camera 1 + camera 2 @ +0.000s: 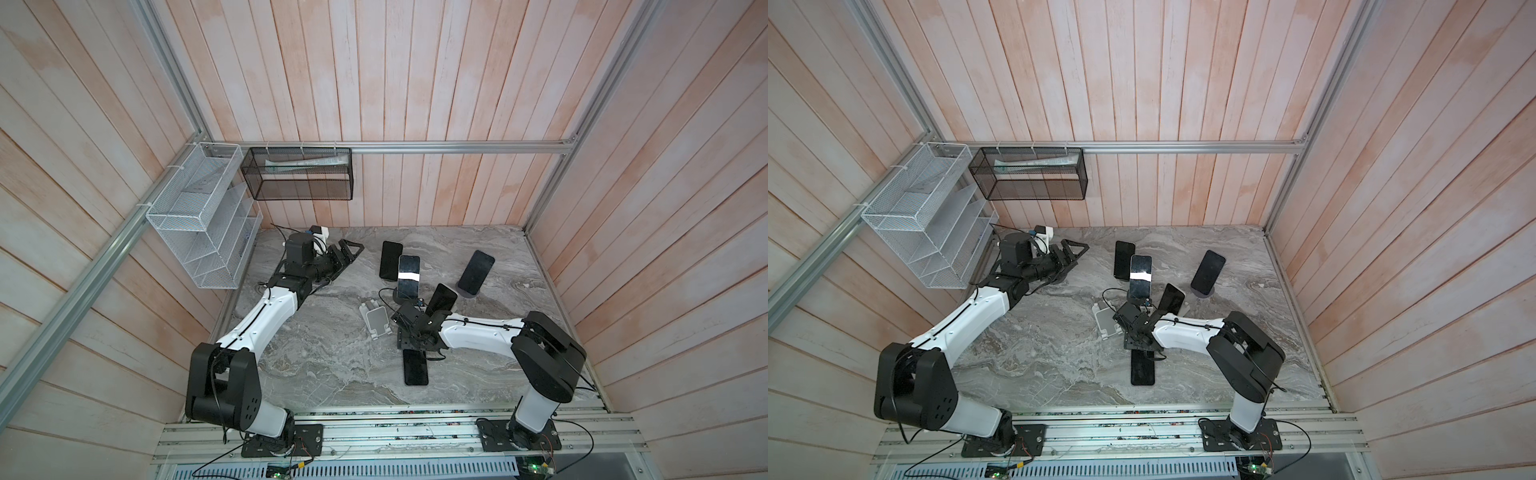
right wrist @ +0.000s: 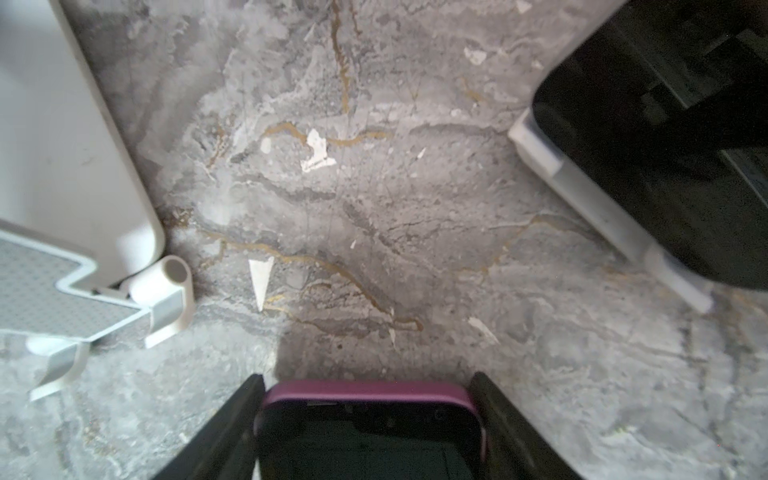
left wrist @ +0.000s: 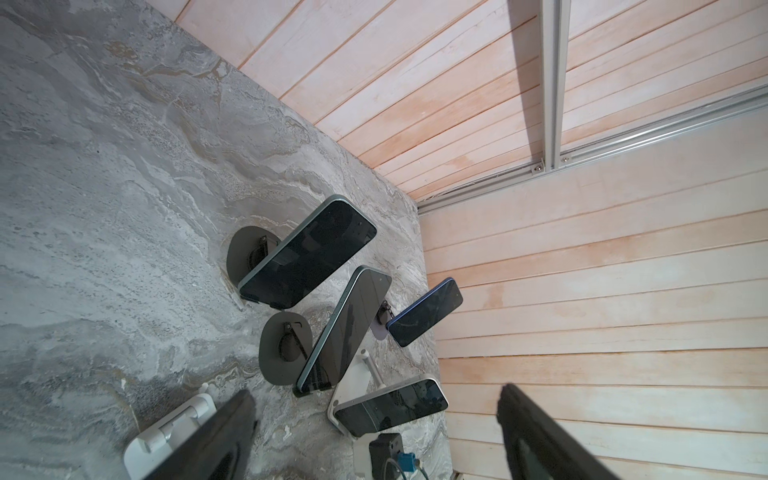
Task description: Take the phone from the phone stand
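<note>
1. Two grippers show: the right gripper [image 2: 368, 376] clamps the purple-edged phone [image 2: 370, 432] by its long sides.
2. That phone lies flat, low over the marble table [image 1: 324, 365], just beside the white stand [image 1: 377, 321].
3. At the back, the left gripper [image 1: 353, 251] stands wide open.

Walls [image 1: 415, 83] on 3 sides: pale pinkish wood planks, evenly lit, w/ some faded patches. Alu frame [image 1: 457, 146] runs along the back wall & up the corners. The floor is a grey marble-look top [image 1: 324, 365] w/ brown veins. White mesh rack [image 1: 183, 224] hangs on the left wall. Black mesh basket [image 1: 299, 191] hangs just beside it on the back bar, sth. pale inside. Slotted alu rails [image 1: 395, 436] along the front edge.
</note>
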You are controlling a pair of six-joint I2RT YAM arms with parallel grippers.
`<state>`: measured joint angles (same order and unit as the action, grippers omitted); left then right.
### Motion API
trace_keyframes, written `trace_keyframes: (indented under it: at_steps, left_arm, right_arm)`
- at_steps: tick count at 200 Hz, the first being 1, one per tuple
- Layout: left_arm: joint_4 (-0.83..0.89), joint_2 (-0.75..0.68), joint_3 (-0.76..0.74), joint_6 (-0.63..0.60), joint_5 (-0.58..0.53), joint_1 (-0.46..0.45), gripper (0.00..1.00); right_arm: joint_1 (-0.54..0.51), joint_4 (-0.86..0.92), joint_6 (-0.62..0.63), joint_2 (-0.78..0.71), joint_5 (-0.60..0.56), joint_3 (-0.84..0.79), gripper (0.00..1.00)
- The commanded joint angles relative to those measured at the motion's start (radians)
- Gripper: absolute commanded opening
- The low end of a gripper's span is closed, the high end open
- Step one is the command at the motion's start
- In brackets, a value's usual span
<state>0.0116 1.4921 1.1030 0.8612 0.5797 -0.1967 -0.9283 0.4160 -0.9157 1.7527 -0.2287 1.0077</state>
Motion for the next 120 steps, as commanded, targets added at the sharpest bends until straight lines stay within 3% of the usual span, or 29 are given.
trace_keyframes:
  at_steps: [1,99,120]
  left_arm:
    - [-0.032,-0.005,-0.014,0.017,0.007,0.002,0.93]
    - [0.016,0.028,0.006,-0.028,-0.038,0.012,0.93]
    - [-0.009,0.025,0.002,-0.005,0.01,0.019,0.93]
  right_arm:
    - [0.005,-0.004,-0.026,0.027,-0.007,0.0,0.66]
    - [0.022,-0.008,-0.005,0.076,0.0,0.011,0.72]
    - [0.022,-0.02,-0.01,0.081,-0.007,-0.004,0.73]
